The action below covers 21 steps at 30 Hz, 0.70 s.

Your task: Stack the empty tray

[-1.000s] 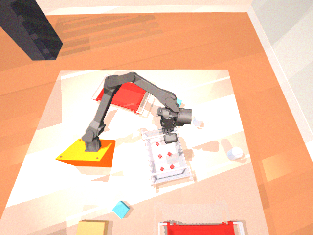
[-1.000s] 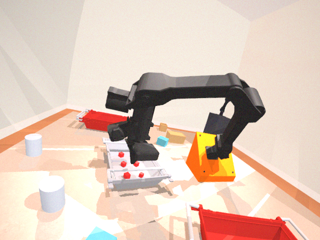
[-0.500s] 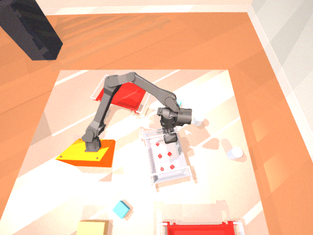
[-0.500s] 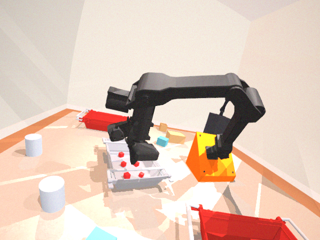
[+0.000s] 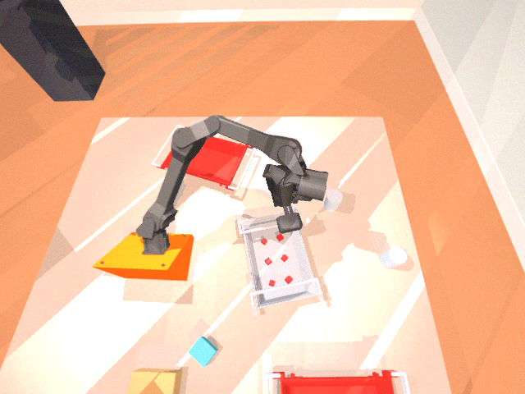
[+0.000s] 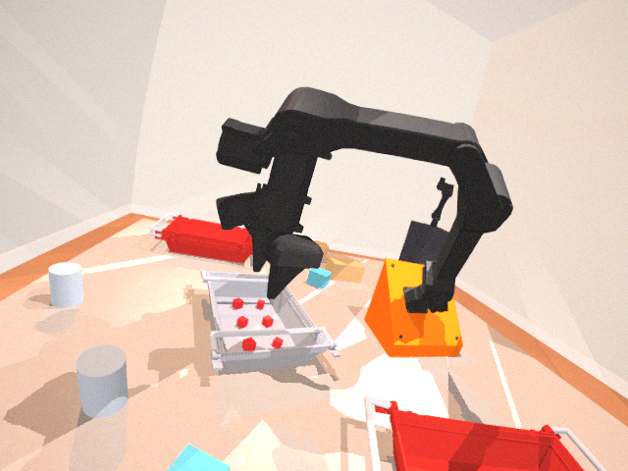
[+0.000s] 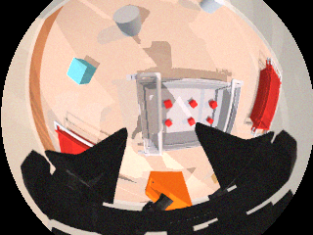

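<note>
A pale grey tray [image 5: 308,259] [image 6: 268,357] [image 7: 181,144] stands on the table with several small red blocks inside. Its back bar [image 5: 258,229] [image 6: 263,333] [image 7: 158,98] shows inset over the top at that end. Its front bar [image 5: 284,286] crosses near the other end; its exact tilt is hard to tell. My gripper [image 6: 264,283] [image 7: 161,128] is open with nothing between its fingers, above the back part of the grey tray. An empty red tray [image 5: 220,158] [image 6: 456,441] stands behind, its bars out past its ends. Another red tray [image 5: 336,386] [image 6: 207,237] [image 7: 266,98] stands at the front right.
Two grey cylinders [image 5: 333,199] [image 5: 394,257] stand right of the grey tray in the top view. A cyan block [image 5: 203,350] [image 6: 318,278] and a tan block [image 5: 154,382] lie at the front left. Another cyan block [image 6: 197,459] [image 7: 80,70] is at the back. My orange base [image 5: 143,254] is left.
</note>
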Each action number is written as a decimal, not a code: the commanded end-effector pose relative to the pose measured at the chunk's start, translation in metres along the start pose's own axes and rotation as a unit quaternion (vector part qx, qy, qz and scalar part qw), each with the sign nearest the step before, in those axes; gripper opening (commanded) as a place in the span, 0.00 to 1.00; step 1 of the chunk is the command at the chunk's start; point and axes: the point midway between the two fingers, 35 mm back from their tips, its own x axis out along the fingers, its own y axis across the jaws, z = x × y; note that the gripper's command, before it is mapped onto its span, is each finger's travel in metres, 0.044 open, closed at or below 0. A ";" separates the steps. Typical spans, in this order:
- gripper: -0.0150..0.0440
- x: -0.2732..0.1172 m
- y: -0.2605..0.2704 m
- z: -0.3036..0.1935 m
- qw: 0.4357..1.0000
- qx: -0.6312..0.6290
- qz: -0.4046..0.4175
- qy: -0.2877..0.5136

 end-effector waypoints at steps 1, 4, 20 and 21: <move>1.00 0.019 0.032 -0.007 0.997 -0.070 -0.002 0.025; 1.00 0.032 0.083 -0.023 0.976 -0.214 -0.016 0.045; 1.00 0.054 0.240 -0.175 0.600 -0.798 -0.022 0.058; 1.00 0.053 0.246 -0.186 0.563 -0.825 -0.018 0.051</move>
